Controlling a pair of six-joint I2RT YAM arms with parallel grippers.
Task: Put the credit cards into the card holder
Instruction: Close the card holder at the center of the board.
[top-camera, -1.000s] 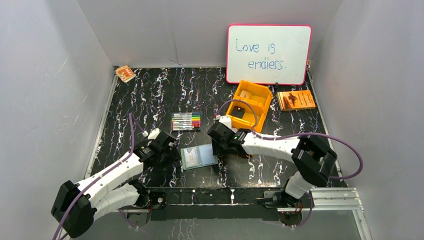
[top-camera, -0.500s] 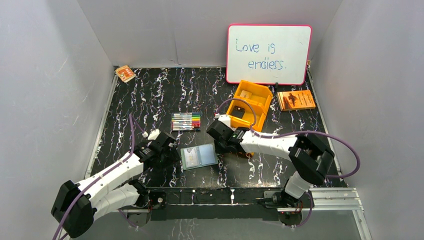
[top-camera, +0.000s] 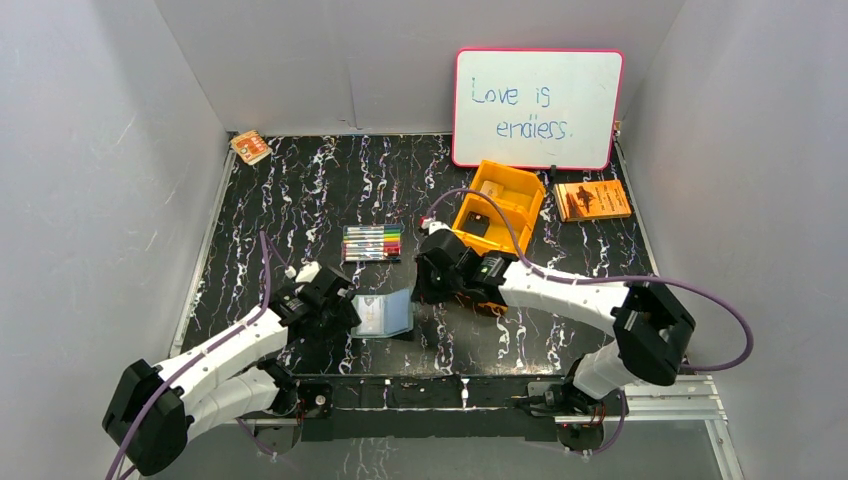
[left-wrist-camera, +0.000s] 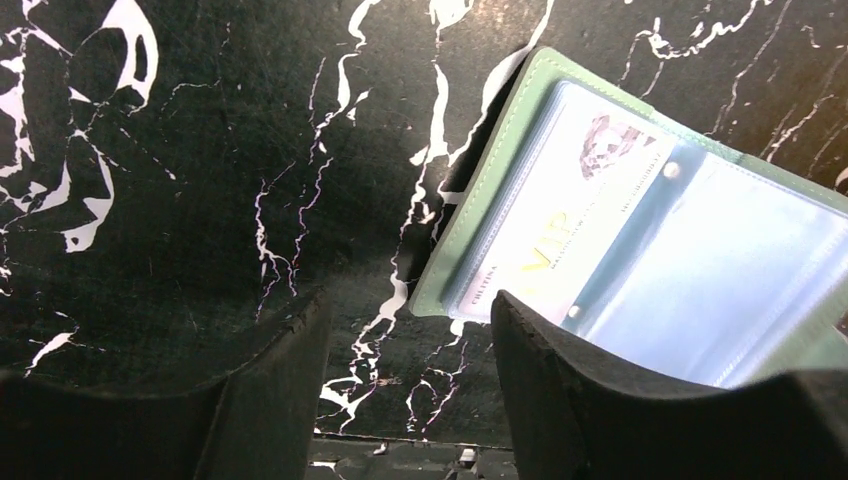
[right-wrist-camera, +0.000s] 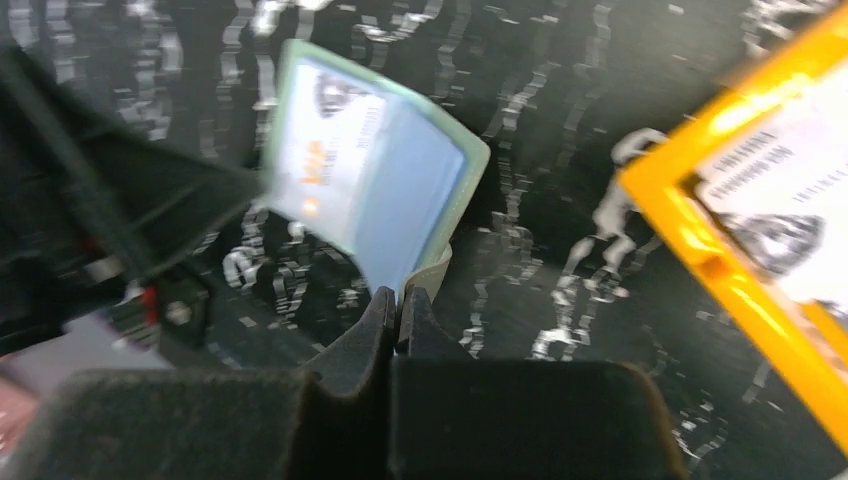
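Black marbled desk (top-camera: 300, 190), grey-walled booth: card holder (top-camera: 383, 315) near centre front, one VIP card (left-wrist-camera: 560, 230) sleeved in its left pocket, right flap raised by the right hand (right-wrist-camera: 397, 300), closed on its tab. Left hand (left-wrist-camera: 405, 310) open at the holder's left edge. Other credit cards (top-camera: 490, 190) lie in the orange bin (top-camera: 530, 215) behind; filling judged barely begun.
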